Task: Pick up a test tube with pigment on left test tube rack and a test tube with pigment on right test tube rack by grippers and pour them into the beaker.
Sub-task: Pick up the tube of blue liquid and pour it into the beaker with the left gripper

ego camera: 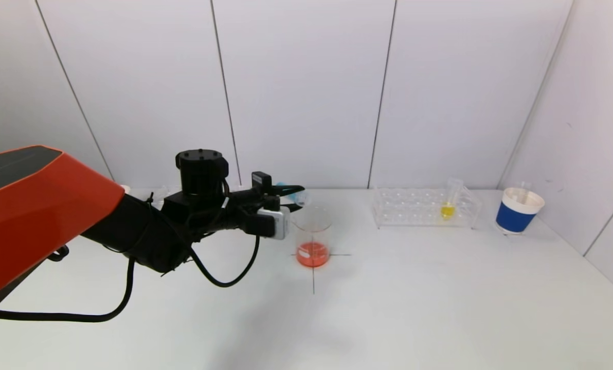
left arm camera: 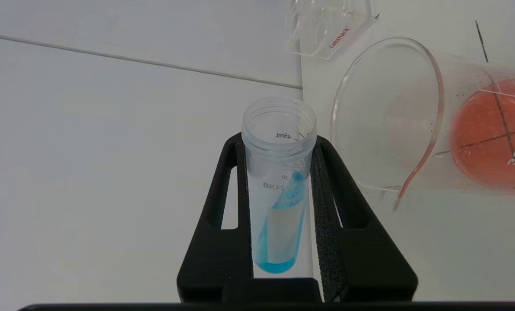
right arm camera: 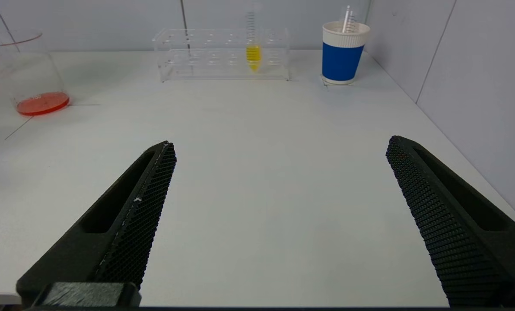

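My left gripper (ego camera: 297,195) is shut on a clear test tube with blue pigment (left arm camera: 279,194). It holds the tube tilted on its side, mouth toward the rim of the glass beaker (ego camera: 312,237), which has red-orange liquid at the bottom. The beaker also shows in the left wrist view (left arm camera: 434,116), beside the tube's mouth. Blue liquid runs along the tube wall. The right test tube rack (ego camera: 425,208) holds a tube with yellow pigment (ego camera: 448,208), also seen in the right wrist view (right arm camera: 253,54). My right gripper (right arm camera: 279,151) is open and empty, over the table, out of the head view.
A blue and white paper cup (ego camera: 517,210) with empty tubes stands at the far right near the wall. A corner of the clear right rack (left arm camera: 326,26) shows behind the beaker. A black cross is marked on the white table under the beaker.
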Controlling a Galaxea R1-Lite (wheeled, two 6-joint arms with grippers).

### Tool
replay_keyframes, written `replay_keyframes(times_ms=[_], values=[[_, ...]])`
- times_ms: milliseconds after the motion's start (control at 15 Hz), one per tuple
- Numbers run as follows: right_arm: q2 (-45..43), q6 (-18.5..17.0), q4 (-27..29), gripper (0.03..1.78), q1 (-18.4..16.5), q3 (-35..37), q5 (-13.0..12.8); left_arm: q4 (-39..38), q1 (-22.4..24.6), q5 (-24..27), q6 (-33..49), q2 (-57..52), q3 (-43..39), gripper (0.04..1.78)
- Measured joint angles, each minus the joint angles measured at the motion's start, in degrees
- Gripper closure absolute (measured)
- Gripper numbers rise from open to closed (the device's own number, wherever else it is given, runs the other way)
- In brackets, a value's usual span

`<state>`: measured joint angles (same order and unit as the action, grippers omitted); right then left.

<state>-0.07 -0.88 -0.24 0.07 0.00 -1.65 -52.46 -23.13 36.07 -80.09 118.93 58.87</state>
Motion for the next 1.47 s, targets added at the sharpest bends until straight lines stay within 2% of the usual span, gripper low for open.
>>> replay_keyframes(times_ms=[933,1467], values=[[0.0,0.0,0.0,0.04,0.0,0.0,0.0,8.1,-0.2,-1.2,-9.7,-1.3,2.1,1.39],[0.0,0.0,0.0,0.04,0.0,0.0,0.0,11.7,-0.4,-3.8,-14.7,-2.0,3.8,1.39]])
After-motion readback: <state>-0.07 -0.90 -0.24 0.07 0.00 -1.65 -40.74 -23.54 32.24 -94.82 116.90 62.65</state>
